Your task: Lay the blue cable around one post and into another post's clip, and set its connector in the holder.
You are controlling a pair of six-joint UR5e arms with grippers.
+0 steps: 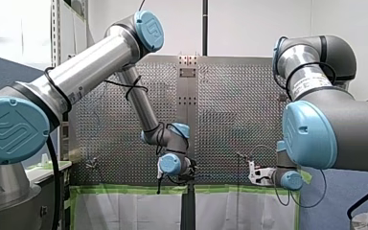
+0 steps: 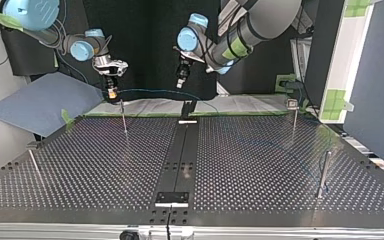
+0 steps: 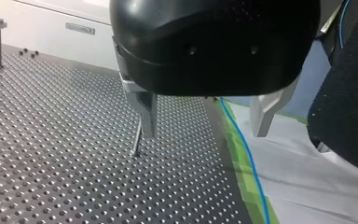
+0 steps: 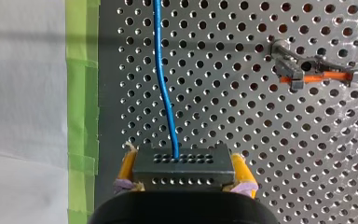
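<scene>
the connector (image 4: 182,170) is clamped by the right gripper (image 2: 112,94), upper left of the top view; the blue cable (image 4: 164,84) is judged not yet routed; the left gripper (image 3: 204,133) is held wide, empty.

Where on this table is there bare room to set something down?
Bare perforated table between the black centre rail and the near-left post; seemingly also between rail and near-right post. Crowded at the far edge: my right pincer, my left pincer, blue cable.

Cable partly lost
Across the top view's right half, the blue cable (image 2: 150,90) is too faint to trace.
</scene>
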